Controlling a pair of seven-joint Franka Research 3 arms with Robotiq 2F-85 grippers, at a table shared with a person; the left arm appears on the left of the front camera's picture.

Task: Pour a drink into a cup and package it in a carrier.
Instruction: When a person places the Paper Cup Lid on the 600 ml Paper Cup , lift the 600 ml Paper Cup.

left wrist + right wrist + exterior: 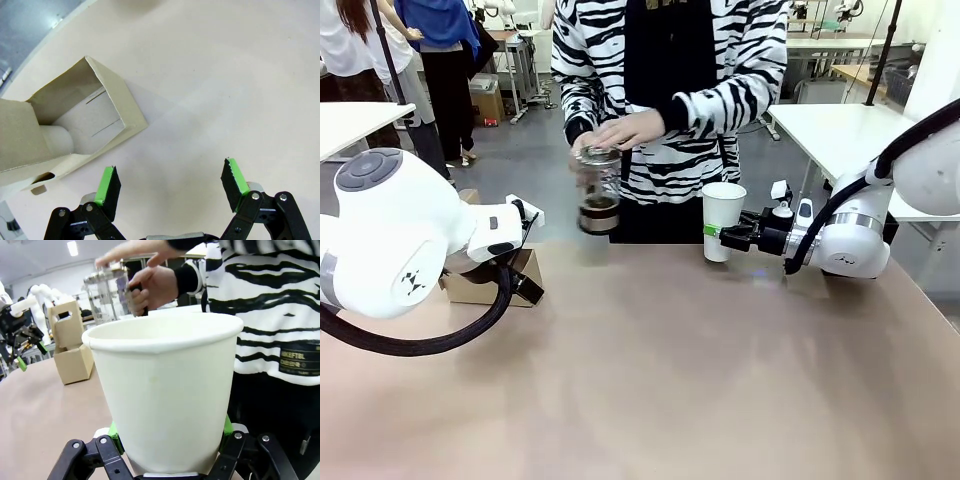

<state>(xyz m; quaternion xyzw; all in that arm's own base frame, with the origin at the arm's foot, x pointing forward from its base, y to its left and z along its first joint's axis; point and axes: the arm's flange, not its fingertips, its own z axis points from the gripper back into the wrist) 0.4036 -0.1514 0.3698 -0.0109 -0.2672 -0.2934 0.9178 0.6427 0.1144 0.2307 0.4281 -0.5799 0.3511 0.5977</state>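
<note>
My right gripper [716,232] [170,442] is shut on the lower part of a lidless white paper cup [722,218] [167,385], holding it upright just above the table's far edge. To the cup's left, the person's hands hold a clear jug [598,192] [106,290] with a little dark drink [599,207] at its bottom. The brown cardboard carrier [480,288] [107,95] [70,342] stands at the table's left, partly hidden behind my left arm. No cup sits in it. My left gripper [172,182] hangs open over bare table beside the carrier.
The person in a striped top [670,90] stands at the far edge of the tan table [670,380]. My bulky left arm [390,230] covers the left side. White tables [830,130] stand behind on the right.
</note>
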